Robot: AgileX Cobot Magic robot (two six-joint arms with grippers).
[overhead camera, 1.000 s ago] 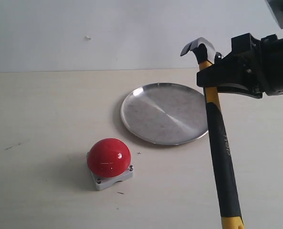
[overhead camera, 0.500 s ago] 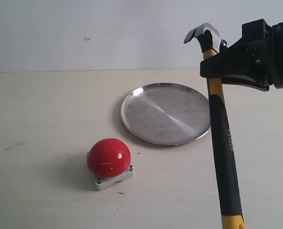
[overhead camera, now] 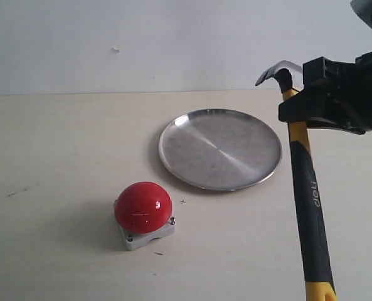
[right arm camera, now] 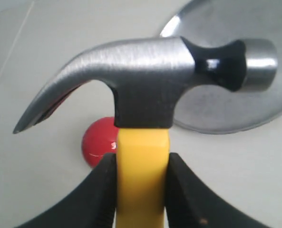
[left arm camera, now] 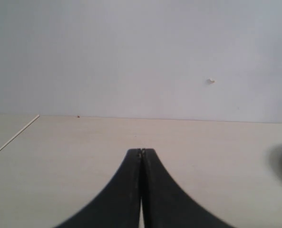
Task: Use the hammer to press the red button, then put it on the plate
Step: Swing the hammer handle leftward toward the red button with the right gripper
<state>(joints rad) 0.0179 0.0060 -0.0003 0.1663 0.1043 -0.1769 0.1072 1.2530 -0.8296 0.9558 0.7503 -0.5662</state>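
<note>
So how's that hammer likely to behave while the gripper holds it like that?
The hammer looks rigid and shouldn't flex. The right gripper clamps its yellow neck just under the steel head, so the weight probably sits near the grip. The long handle hangs free and might swing.

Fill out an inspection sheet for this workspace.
Surface: pale table, a few dark specks.
Job's things: plate bare; red button in front of it, nothing touching; hammer held upright to the right of the plate, head up.
Clutter: nothing seen.
Grippers: right gripper shut on the hammer's neck; left gripper shut, empty.
Cables: nothing seen.
Surroundings: plain wall, one small mark.
</note>
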